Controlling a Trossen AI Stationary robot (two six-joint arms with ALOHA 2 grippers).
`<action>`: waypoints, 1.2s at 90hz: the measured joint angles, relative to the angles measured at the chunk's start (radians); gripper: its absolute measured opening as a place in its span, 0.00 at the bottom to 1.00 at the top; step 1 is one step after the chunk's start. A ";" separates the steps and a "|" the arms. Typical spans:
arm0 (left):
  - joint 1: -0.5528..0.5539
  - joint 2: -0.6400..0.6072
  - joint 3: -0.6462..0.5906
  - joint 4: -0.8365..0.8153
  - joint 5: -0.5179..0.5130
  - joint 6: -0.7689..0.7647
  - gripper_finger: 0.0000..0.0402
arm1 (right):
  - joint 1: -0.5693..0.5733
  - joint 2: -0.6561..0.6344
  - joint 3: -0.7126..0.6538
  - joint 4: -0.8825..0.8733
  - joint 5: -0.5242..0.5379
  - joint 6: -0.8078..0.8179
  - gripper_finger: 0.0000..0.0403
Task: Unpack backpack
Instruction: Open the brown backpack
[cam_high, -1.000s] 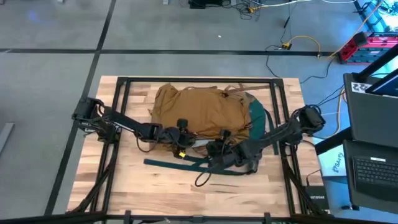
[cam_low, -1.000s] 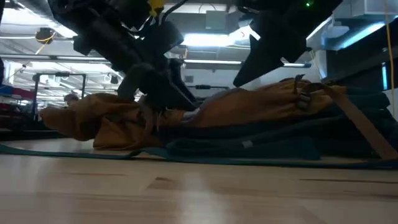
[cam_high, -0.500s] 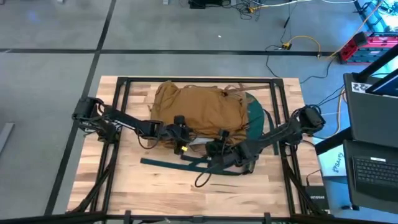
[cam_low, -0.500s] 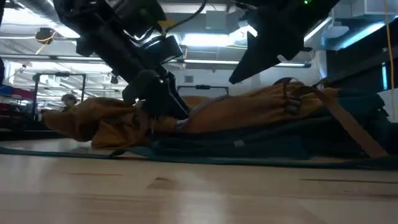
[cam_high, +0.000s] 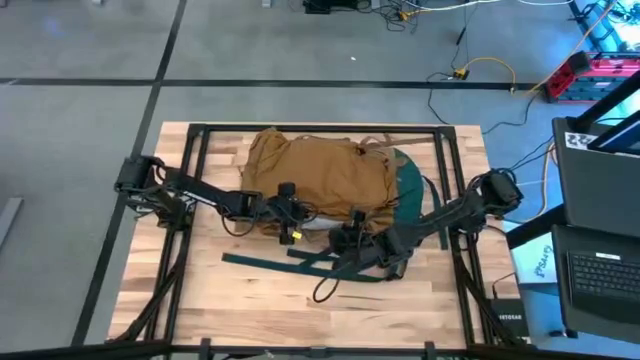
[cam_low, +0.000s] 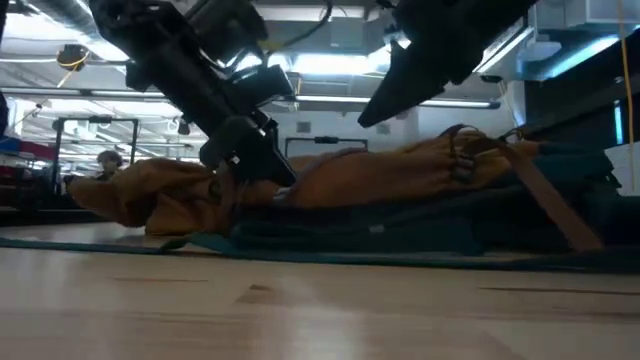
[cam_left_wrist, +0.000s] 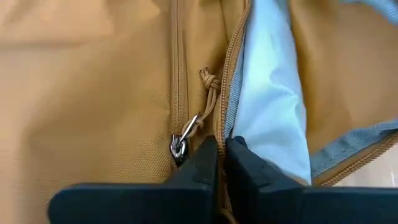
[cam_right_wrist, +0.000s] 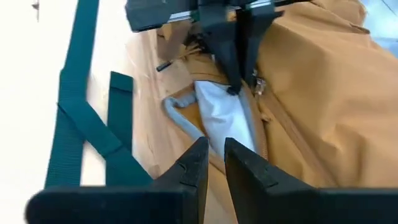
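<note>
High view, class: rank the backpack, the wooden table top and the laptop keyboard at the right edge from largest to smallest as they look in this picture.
1. Wooden table top, the largest by far.
2. Backpack, covering a good part of the table's middle.
3. Laptop keyboard, the smallest, though it is cut off by the picture's edge, so only part shows.

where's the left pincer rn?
High view: left pincer sits at the backpack's front edge, centre-left of the table, shut on the fabric beside the zipper pull.
</note>
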 joint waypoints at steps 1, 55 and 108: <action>-0.003 -0.003 0.001 0.000 -0.005 0.004 0.01 | 0.000 0.001 0.000 0.003 0.000 0.000 0.10; -0.132 -0.207 0.020 0.020 -0.245 0.174 0.00 | -0.041 0.138 0.000 0.032 -0.046 -0.004 0.10; -0.155 -0.263 0.023 -0.141 -0.334 0.123 0.00 | 0.019 0.109 0.002 -0.046 0.069 -0.023 0.10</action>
